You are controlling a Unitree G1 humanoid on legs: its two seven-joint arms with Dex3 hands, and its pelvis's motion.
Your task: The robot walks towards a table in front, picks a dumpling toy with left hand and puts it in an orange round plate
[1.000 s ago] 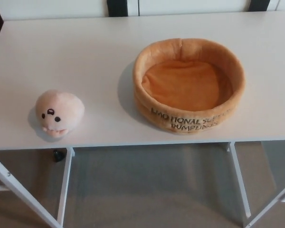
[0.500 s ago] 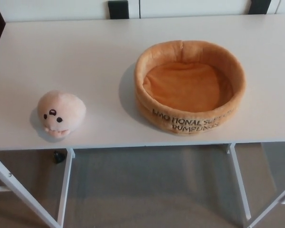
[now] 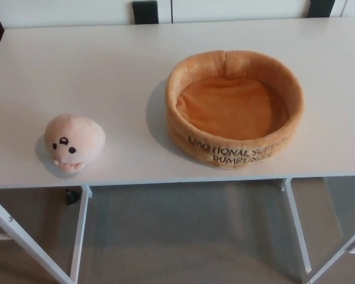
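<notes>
A pale pink plush dumpling toy (image 3: 74, 142) with a small black-eyed face rests near the front left edge of the white table (image 3: 106, 77). To its right stands a round orange plush plate (image 3: 234, 106) with a raised soft rim and black lettering on its front wall; nothing lies inside it. The toy and the plate are well apart. Neither of my hands shows in the head view.
The table's white legs (image 3: 80, 231) and crossbars run down to a grey-brown floor below the front edge. A small dark object (image 3: 71, 195) lies on the floor under the left side. Dark panels (image 3: 145, 12) stand behind the far edge.
The whole picture shifts slightly between frames, so the camera has moved a little. The toy and plate keep their places on the table.
</notes>
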